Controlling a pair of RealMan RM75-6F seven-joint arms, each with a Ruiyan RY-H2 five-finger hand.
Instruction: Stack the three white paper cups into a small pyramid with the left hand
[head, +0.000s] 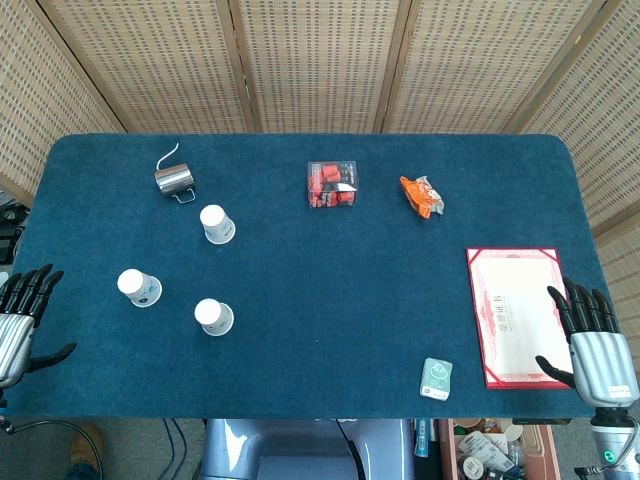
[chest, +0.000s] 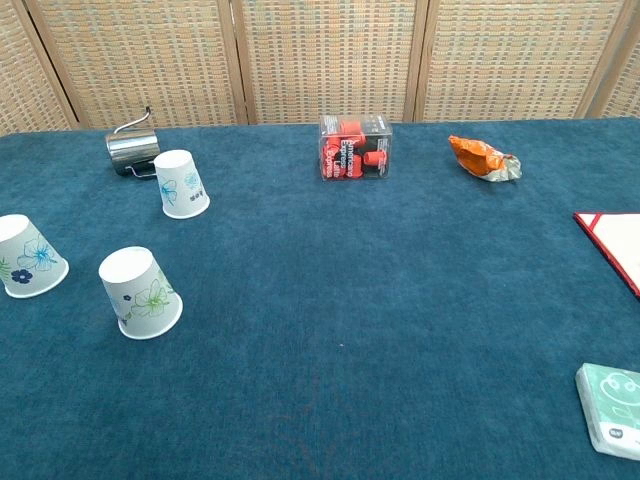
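blue surface (head: 320, 290): three white paper cups (head: 216, 223) (head: 139, 287) (head: 213, 316) stand upside down, apart, none stacked. left hand (head: 22, 318) and right hand (head: 592, 340) rest at the edges, fingers spread, empty.

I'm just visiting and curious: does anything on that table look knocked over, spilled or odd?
The metal pot at the back left lies on its side. The three paper cups sit mouth-down and apart, apparently on purpose. The orange snack packet is crumpled, but nothing has spilled.
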